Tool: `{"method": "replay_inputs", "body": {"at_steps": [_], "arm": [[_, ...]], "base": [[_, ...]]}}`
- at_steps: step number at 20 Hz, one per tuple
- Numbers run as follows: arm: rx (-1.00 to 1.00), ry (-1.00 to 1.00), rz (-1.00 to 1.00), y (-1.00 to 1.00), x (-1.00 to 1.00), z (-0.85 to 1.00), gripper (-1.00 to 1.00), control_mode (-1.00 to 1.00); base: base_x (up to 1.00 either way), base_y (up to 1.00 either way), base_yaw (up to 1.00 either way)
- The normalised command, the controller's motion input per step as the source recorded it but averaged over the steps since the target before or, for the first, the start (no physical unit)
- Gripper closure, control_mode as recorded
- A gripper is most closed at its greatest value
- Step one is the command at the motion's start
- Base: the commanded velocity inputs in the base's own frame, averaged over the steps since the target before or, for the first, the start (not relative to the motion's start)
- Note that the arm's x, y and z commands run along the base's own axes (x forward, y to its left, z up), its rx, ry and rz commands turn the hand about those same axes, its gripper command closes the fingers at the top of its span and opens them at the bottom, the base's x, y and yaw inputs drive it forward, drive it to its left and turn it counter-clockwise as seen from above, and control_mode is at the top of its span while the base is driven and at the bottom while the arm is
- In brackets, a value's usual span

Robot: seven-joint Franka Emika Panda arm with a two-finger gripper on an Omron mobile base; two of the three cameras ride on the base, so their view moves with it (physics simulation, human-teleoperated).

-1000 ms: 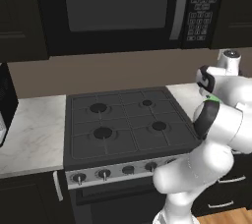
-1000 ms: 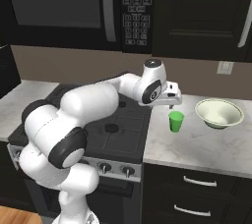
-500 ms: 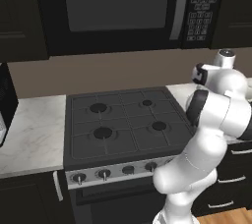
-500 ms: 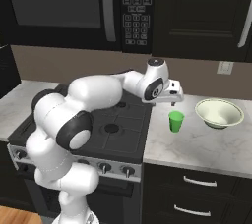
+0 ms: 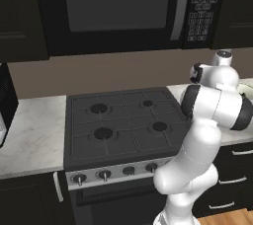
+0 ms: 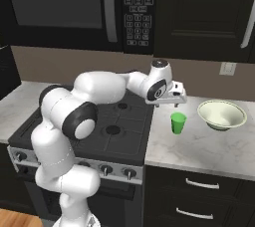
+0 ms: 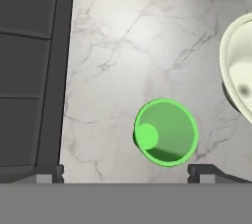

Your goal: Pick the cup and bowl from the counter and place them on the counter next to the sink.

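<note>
The bright green cup (image 6: 178,122) stands upright on the marbled counter (image 6: 199,146), just right of the stove. My gripper (image 6: 174,100) hovers a little above it and slightly to its left, open and holding nothing. In the hand view I look straight down into the cup (image 7: 166,132), which lies between the wide-apart fingertips (image 7: 201,172) and nearer the right one. The gripper (image 7: 125,174) stands clear above the cup. The pale cream bowl (image 6: 222,114) sits to the right of the cup, with its rim (image 7: 236,66) at the hand view's right edge. The sink is out of view.
The black gas stovetop (image 6: 112,121) borders the counter on the left, and its edge (image 7: 29,70) lies close to the cup. A microwave (image 6: 74,2) hangs above the stove. More counter (image 5: 29,135) stretches left of the stove.
The arm's elbow has swung up and back over the stove. The hand has stayed almost in place above the cup, still open. Cup and bowl have not moved.
</note>
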Motion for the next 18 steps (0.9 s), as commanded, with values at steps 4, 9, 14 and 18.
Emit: {"method": "replay_inputs", "body": {"at_steps": [4, 9, 14, 18], "arm": [[0.0, 0.0, 0.0, -0.09, 0.09, -0.21, -1.0, -1.0], [0.0, 0.0, 0.0, -0.08, 0.08, -0.26, -1.0, -1.0], [0.0, 0.0, 0.0, -0.05, 0.09, -0.19, -1.0, -1.0], [0.0, 0.0, 0.0, -0.04, 0.07, -0.17, -1.0, -1.0]], "base": [[0.0, 0.0, 0.0], [0.0, 0.0, 0.0], [0.0, 0.0, 0.0], [0.0, 0.0, 0.0]]}}
